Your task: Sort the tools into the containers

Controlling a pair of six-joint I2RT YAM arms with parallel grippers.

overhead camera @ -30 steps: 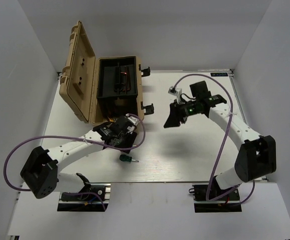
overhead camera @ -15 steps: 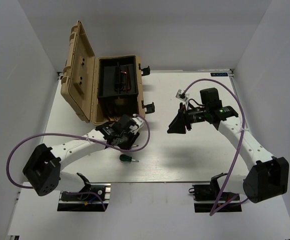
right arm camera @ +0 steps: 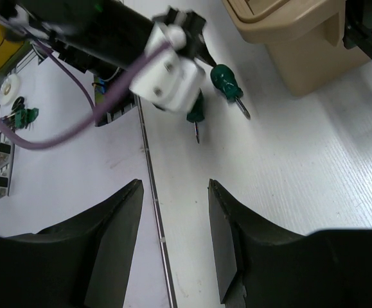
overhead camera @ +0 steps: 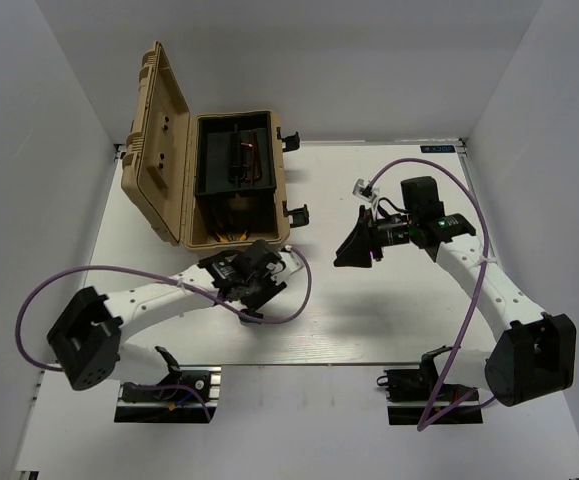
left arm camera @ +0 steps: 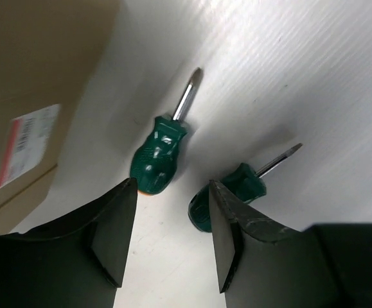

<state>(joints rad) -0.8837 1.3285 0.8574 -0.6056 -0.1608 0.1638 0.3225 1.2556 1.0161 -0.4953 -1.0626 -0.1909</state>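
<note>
Can't spot the Phillips screwdriver (left arm camera: 158, 153) or flathead screwdriver (left arm camera: 232, 190) from up top, both on the table (overhead camera: 389, 320) by the tan case (overhead camera: 154, 150) under the open, empty left gripper (left arm camera: 171, 192); same open-and-empty deal for the right gripper (right arm camera: 174, 186).

The case (overhead camera: 280, 195) stands at the far left of the table (overhead camera: 389, 310), what may be pliers (overhead camera: 241, 155) in its tray (overhead camera: 206, 165); just before it lie one screwdriver (left arm camera: 155, 157) beside the other screwdriver (left arm camera: 227, 192), apart, under the left gripper (left arm camera: 173, 192).

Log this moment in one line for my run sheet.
left hand: open over green Phillips screwdriver, green flathead screwdriver | right hand: open, empty
</note>
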